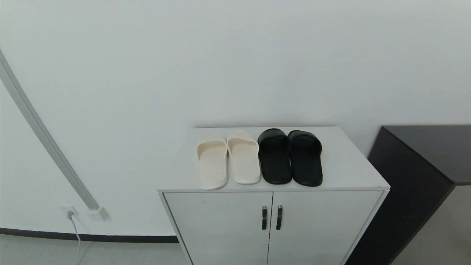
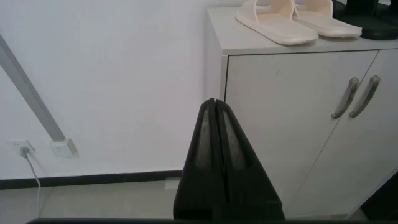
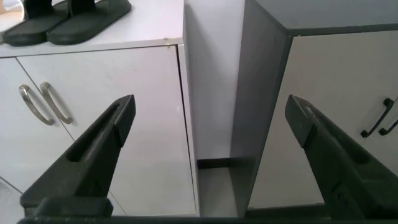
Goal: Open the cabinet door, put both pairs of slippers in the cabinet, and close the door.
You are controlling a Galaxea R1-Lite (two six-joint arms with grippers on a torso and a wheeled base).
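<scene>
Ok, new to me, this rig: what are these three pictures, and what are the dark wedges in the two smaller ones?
It is a two-armed robot. The large picture comes from its head camera: a closed white cabinet with a white pair of slippers and a black pair of slippers side by side on top. The smaller pictures come from wrist cameras. The wedges are its own grippers: the left gripper is shut, the right gripper is open. Neither holds anything.

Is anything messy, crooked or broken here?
Nothing stands out. The white slippers and black slippers sit neatly side by side on the cabinet, whose two doors are shut.
</scene>
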